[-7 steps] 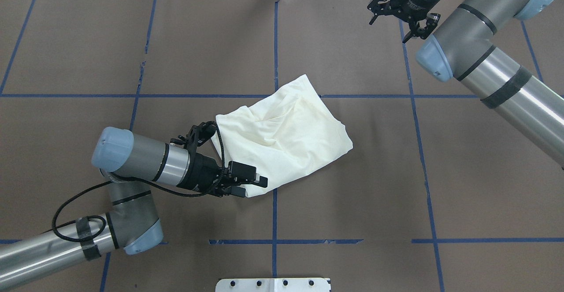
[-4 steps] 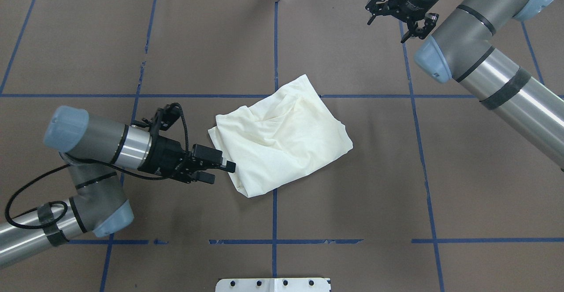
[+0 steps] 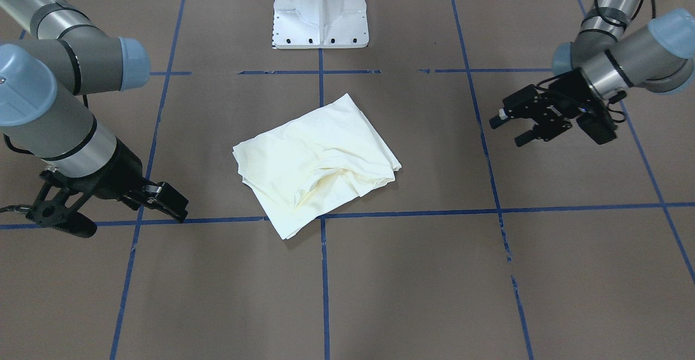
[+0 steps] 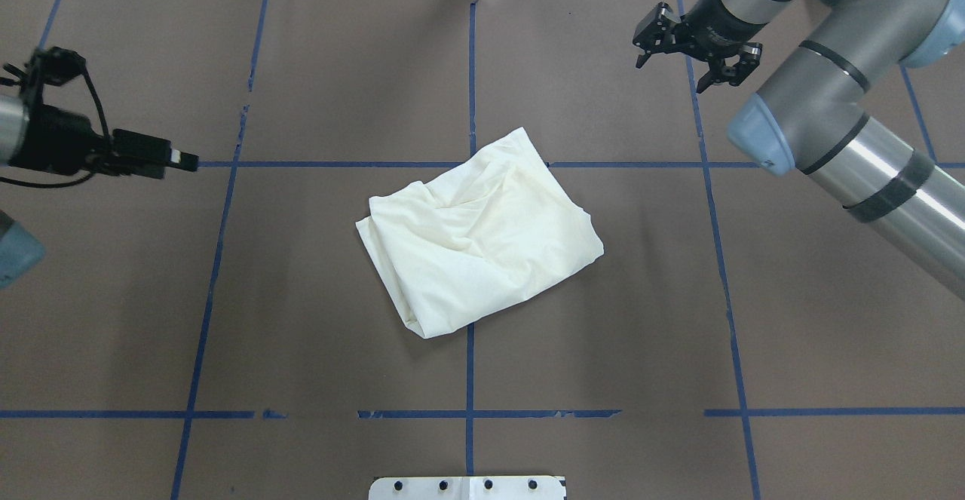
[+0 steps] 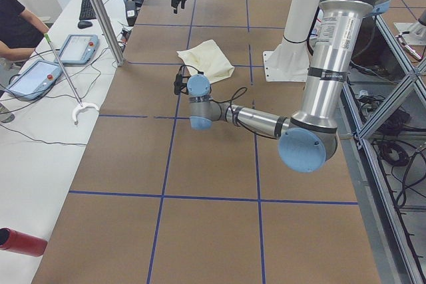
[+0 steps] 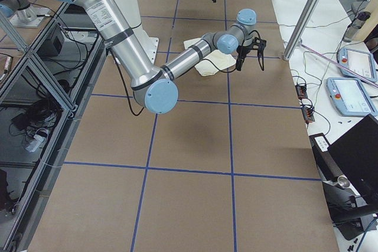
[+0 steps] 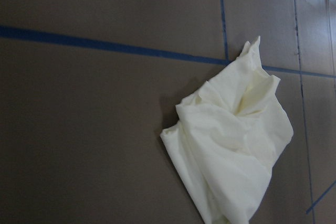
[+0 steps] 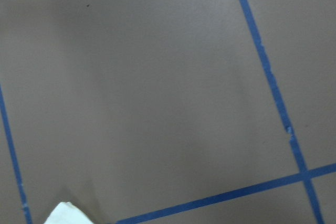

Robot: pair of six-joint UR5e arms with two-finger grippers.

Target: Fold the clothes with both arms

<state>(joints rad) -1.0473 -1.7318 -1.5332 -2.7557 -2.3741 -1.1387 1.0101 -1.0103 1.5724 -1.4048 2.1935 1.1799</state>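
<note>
— Where is the shirt?
— Mid-table, a rumpled cream bundle with nothing touching it.
— And the arms?
— The left pincer and the right pincer both hang well apart from it on opposite sides, jaws spread and holding nothing.

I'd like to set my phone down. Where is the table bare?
Bare brown table on every side of the shirt: between it and the left hand, between it and the right hand, and toward the white base. Only the centre is taken.
</note>
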